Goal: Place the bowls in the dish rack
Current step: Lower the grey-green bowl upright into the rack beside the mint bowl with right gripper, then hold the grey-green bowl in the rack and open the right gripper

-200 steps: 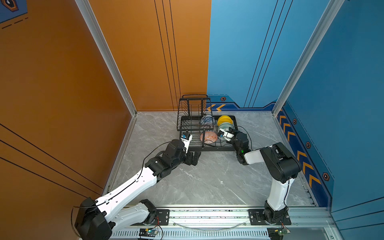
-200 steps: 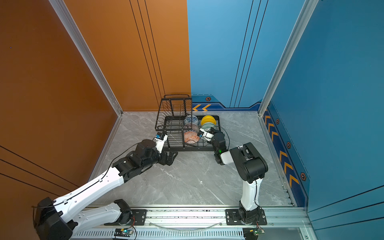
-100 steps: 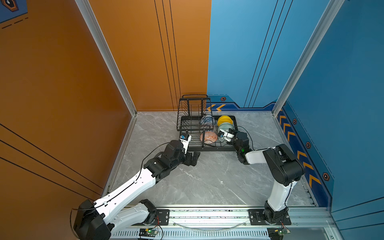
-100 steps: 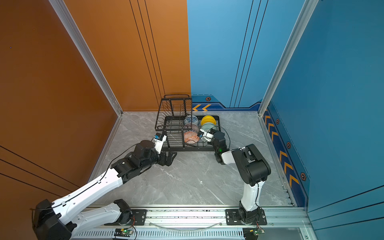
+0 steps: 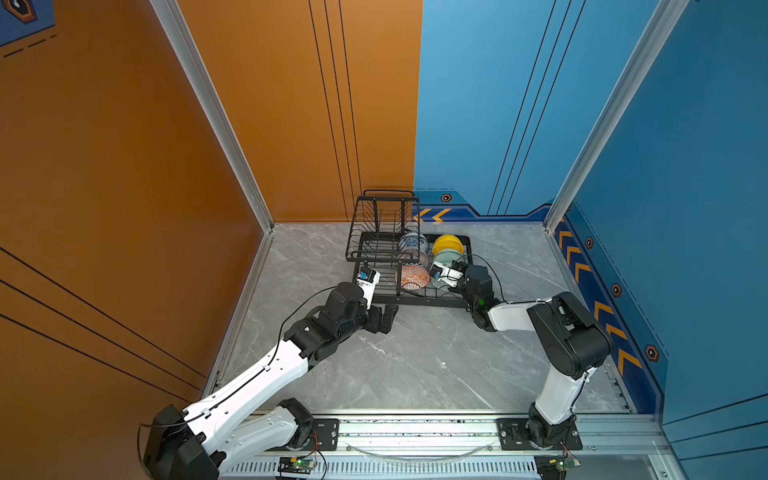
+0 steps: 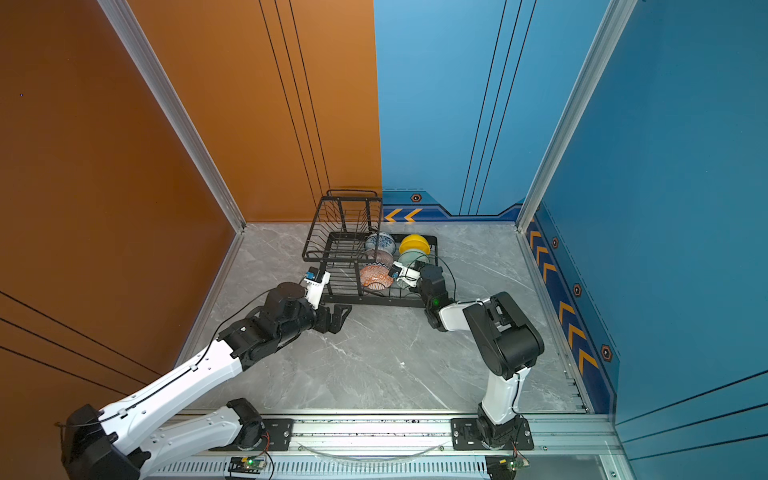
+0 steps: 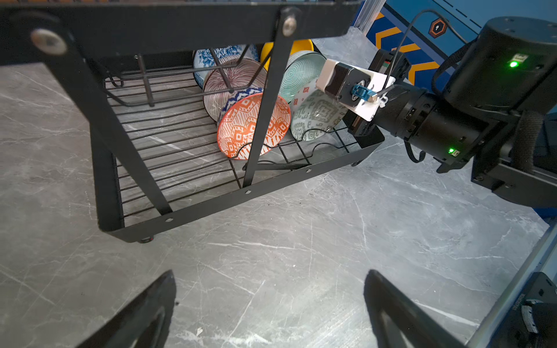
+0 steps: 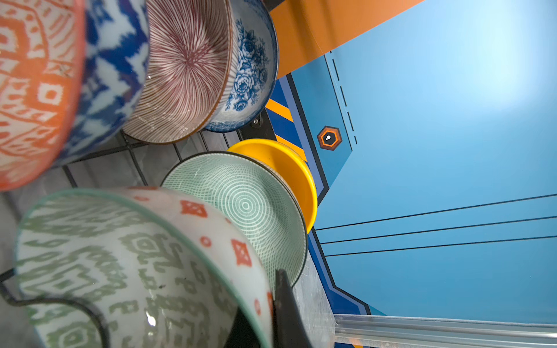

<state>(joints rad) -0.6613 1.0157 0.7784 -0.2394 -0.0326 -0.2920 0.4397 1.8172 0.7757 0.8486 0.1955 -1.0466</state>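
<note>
The grey, veined stone-look worktop (image 5: 415,365) carries the black wire dish rack (image 5: 415,299). All six glazed round bowls (image 7: 301,75) stand on edge on the rack's lower grid, beside the raised basket, so loading is judged to be at its last step. The glossy, thin-rimmed green-white patterned bowl (image 8: 120,271) leans in the front slot beside the orange-white bowl (image 7: 253,126), its rim pinched by the clenched right pincer (image 8: 268,313). The next move calls for release and a withdrawal that avoids nudging neighbours, while the left pincer (image 7: 268,301) hangs released and empty over the worktop, near the rack.
</note>
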